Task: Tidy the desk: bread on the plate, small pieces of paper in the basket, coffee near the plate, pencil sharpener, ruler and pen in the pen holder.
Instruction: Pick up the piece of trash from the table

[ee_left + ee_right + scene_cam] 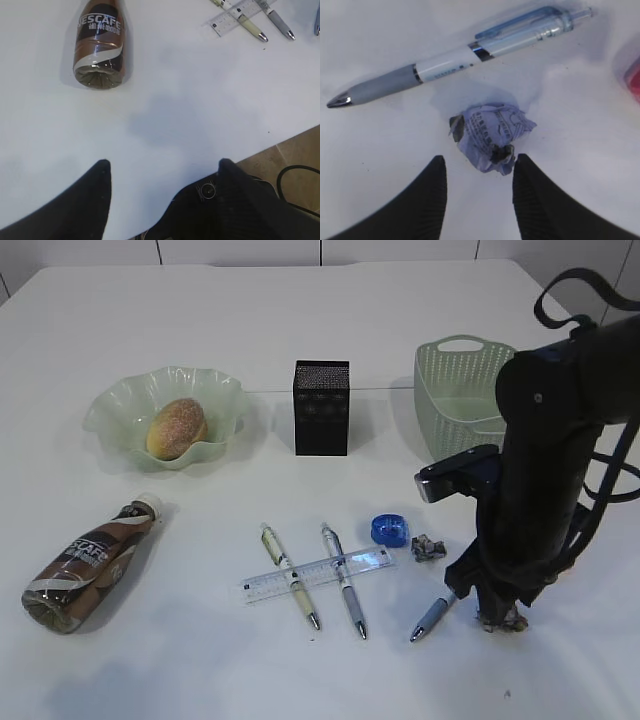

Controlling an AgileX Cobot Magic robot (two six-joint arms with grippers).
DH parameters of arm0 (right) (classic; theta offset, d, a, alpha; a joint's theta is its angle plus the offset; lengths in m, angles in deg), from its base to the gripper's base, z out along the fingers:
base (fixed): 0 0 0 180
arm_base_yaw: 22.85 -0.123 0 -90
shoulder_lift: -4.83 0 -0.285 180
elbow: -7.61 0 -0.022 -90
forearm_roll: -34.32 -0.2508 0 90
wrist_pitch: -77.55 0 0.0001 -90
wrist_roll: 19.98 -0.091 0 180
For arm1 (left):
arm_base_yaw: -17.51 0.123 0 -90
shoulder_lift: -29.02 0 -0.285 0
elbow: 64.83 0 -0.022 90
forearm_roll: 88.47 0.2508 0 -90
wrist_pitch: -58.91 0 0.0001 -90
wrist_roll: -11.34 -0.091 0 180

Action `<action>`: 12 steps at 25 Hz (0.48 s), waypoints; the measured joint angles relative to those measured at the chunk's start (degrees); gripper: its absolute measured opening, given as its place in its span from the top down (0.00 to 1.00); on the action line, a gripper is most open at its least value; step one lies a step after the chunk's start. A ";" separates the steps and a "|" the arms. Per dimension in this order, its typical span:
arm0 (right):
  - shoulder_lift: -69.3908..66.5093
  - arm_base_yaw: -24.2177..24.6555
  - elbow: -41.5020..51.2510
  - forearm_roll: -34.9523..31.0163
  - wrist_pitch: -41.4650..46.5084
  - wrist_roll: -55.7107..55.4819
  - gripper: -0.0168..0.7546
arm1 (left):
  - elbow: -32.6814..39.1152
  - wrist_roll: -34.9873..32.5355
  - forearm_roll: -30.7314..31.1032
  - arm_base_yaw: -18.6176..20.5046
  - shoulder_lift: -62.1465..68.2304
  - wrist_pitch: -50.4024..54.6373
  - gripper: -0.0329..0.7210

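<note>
A crumpled paper scrap (489,136) lay on the white bench (200,670) between the right gripper's (479,172) parted fingers, ungrasped, beside a pen (455,52), while the left gripper's (162,170) fingers hung released.

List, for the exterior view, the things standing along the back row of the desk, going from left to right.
plate holding the bread → pen holder → basket
</note>
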 joint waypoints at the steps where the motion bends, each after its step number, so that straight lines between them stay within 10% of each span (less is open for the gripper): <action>1: -0.71 0.00 0.10 0.13 -0.14 0.11 0.52 | 0.00 0.00 0.00 0.00 0.00 0.21 0.34; 12: -3.79 1.06 0.10 1.10 -3.11 0.01 0.54 | 0.00 0.00 0.00 0.00 0.00 0.71 0.34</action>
